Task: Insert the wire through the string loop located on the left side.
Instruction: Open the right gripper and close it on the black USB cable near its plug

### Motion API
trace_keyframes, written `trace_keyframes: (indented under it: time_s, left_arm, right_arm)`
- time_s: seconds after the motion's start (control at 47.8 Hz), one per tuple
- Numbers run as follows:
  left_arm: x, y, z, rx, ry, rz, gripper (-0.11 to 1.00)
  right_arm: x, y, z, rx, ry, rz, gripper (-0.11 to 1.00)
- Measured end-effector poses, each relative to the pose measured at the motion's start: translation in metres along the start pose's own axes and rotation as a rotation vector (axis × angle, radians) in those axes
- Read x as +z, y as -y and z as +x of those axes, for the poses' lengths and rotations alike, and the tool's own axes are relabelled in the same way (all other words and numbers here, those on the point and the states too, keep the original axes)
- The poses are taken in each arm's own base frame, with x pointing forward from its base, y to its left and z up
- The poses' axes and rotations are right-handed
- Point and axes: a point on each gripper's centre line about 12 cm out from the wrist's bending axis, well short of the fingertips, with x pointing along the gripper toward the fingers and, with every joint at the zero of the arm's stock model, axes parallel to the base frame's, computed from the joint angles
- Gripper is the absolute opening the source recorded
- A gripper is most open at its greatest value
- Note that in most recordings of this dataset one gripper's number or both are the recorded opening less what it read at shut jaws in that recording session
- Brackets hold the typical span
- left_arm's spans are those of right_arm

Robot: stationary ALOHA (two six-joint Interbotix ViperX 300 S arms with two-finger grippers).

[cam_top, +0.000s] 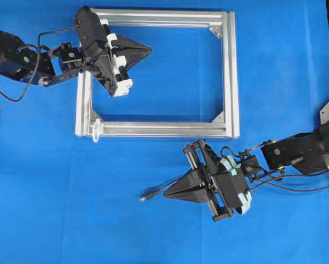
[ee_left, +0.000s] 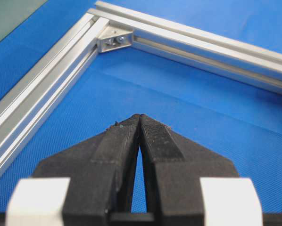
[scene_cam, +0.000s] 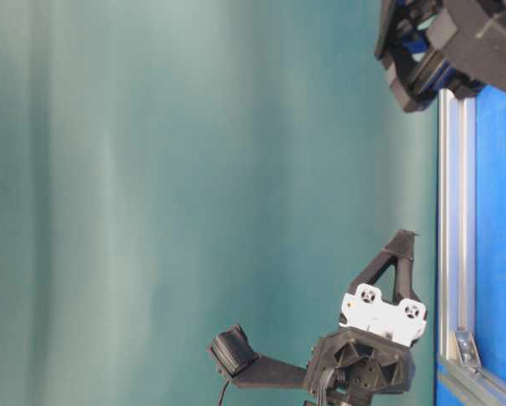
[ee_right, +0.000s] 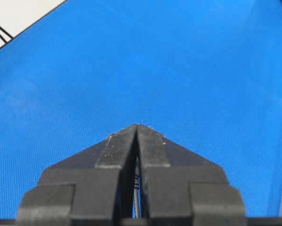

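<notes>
Blue worktop, and the aluminium frame anchors it: the string loop juts from its lower-left corner. Below it the wire lies free; right claw closed empty above it, left claw closed inside.

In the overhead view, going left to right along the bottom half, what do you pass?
String loop at the frame corner → wire plug on the cloth → right tool, shut.

lab bench: blue mat, aluminium frame, two robot arms.
</notes>
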Motion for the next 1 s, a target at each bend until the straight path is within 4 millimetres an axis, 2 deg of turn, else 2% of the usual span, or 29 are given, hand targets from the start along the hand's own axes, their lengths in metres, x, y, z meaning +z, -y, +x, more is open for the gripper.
trace_keyframes:
  time_s: [0.146, 0.314, 0.628, 0.69, 0.753, 0.921, 1.004]
  left_arm:
    - [0.001, 0.005, -0.004, -0.021, -0.019, 0.006, 0.00]
    - [-0.002, 0.007, -0.007, -0.027, -0.029, 0.004, 0.00]
    - [-0.002, 0.007, -0.007, -0.028, -0.029, 0.005, 0.00]
    - [-0.002, 0.007, -0.007, -0.028, -0.029, 0.005, 0.00]
    - [-0.002, 0.007, -0.007, -0.028, -0.029, 0.005, 0.00]
    - [-0.002, 0.007, -0.007, -0.027, -0.032, 0.005, 0.00]
    - [-0.002, 0.007, -0.007, -0.028, -0.030, 0.005, 0.00]
  right_arm:
    - [0.010, 0.002, -0.005, -0.006, 0.001, -0.007, -0.02]
    - [0.005, 0.004, -0.006, -0.011, -0.064, 0.003, -0.02]
    - [0.003, 0.008, -0.006, -0.022, -0.079, 0.024, 0.00]
    - [0.003, 0.008, -0.007, -0.026, -0.079, 0.033, 0.09]
    - [0.002, 0.009, -0.006, -0.031, -0.081, 0.045, 0.22]
    - [0.001, 0.010, -0.007, -0.037, -0.089, 0.060, 0.73]
    - [0.000, 0.010, -0.007, -0.038, -0.096, 0.061, 0.91]
